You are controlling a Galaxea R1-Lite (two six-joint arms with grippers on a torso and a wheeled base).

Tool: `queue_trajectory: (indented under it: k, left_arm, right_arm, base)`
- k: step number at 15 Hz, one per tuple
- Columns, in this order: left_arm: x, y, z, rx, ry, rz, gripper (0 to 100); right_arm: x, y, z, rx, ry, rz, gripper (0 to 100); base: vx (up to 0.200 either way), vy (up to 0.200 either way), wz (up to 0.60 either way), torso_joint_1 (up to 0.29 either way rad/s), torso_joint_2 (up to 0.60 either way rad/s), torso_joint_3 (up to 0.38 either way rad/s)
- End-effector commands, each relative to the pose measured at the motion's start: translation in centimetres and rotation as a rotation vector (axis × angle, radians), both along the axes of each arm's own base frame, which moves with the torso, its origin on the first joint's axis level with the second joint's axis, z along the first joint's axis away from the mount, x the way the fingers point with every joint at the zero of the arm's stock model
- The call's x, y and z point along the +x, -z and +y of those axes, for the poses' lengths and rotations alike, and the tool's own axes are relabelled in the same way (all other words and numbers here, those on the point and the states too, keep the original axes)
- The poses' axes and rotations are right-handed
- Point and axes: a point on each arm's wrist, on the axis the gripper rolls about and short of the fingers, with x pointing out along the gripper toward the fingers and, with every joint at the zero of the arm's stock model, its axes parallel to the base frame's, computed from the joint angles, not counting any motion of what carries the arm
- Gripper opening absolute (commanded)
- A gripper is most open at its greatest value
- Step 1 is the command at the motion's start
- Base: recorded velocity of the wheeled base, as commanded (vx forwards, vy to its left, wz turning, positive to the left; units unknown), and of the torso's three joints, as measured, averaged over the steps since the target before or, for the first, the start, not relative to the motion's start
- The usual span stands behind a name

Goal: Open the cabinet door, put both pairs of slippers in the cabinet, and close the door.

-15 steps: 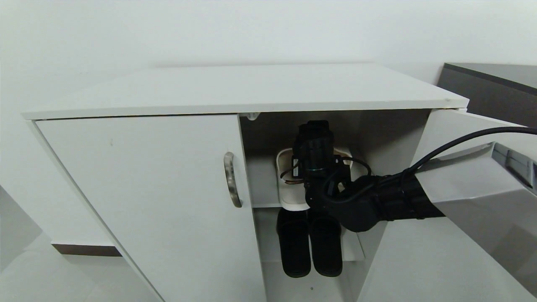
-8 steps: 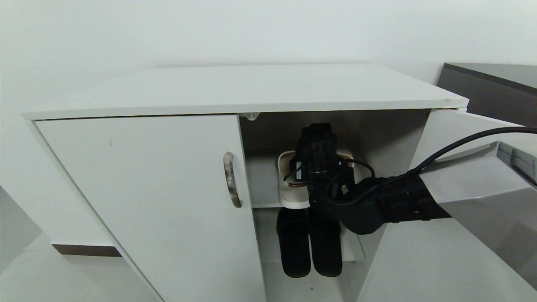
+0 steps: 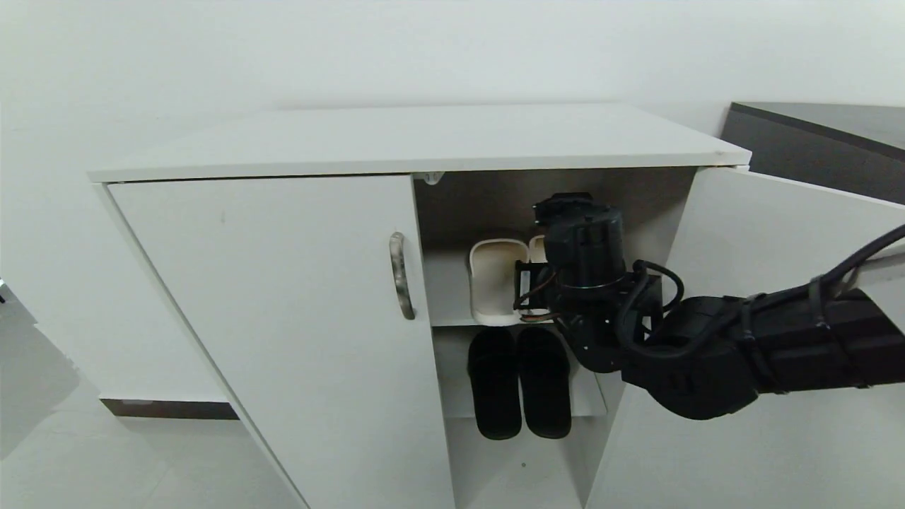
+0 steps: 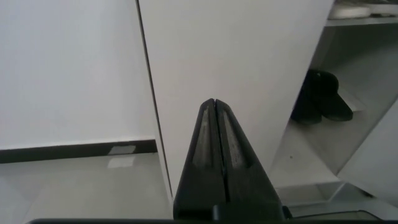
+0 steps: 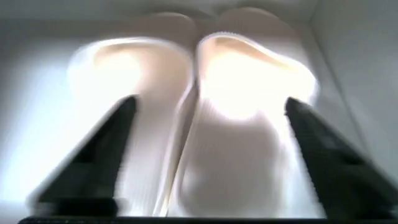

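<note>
Note your right claw (image 5: 208, 118) spread apart facing the white slippers (image 3: 496, 281) on the upper shelf (image 3: 447, 297), black slippers (image 3: 520, 382) on the lower shelf (image 3: 588, 403), left claw (image 4: 215, 104) pressed together.

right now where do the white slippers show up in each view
Head view: white slippers side by side on the upper shelf, one partly behind the right arm.
Left wrist view: a sliver of the white slippers on that shelf, above the black slippers.
Right wrist view: white slippers close up, framed by the open right pincer.
Shared landmark: the upper shelf they lie on.
</note>
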Motion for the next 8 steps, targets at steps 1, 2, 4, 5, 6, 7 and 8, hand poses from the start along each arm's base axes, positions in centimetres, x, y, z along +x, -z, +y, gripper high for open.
queue_trajectory:
  k: [1, 2, 4, 5, 6, 7, 8]
  left_arm:
    - [0.0, 0.0, 0.0, 0.000, 0.001, 0.001, 0]
    - [0.0, 0.0, 0.0, 0.000, 0.001, 0.002, 0]
    - [0.0, 0.0, 0.0, 0.000, 0.001, 0.001, 0]
    - [0.0, 0.0, 0.0, 0.000, 0.001, 0.001, 0]
    - [0.0, 0.0, 0.0, -0.002, 0.001, 0.003, 0]
    - [0.0, 0.0, 0.0, 0.000, 0.001, 0.001, 0]
    - [0.0, 0.0, 0.0, 0.000, 0.001, 0.001, 0]
  right_arm:
    - [-1.8, -2.3, -1.2, 0.039, -0.041, -0.027, 0]
    - [-2.4, -2.5, -1.4, 0.042, -0.067, -0.024, 0]
    - [-4.5, -2.5, -2.5, 0.035, -0.148, 0.002, 0]
    - [-5.6, -2.3, -3.2, 0.030, -0.190, 0.017, 0]
    - [-6.6, -2.3, -4.1, 0.027, -0.226, 0.031, 0]
    - [-7.5, -2.2, -4.9, 0.027, -0.255, 0.043, 0]
    - [-7.8, -2.0, -5.3, 0.030, -0.263, 0.050, 0]
  base:
    - [-0.200, 0.000, 0.00, -0.002, 0.00, 0.002]
    - [-0.200, 0.000, 0.00, 0.002, 0.00, 0.002]
    - [-0.200, 0.000, 0.00, 0.010, 0.00, 0.005]
    - [-0.200, 0.000, 0.00, -0.007, 0.00, 0.002]
    - [-0.200, 0.000, 0.00, -0.002, 0.01, 0.002]
    - [-0.200, 0.000, 0.00, 0.007, 0.00, 0.002]
    - [-0.200, 0.000, 0.00, 0.002, 0.00, -0.002]
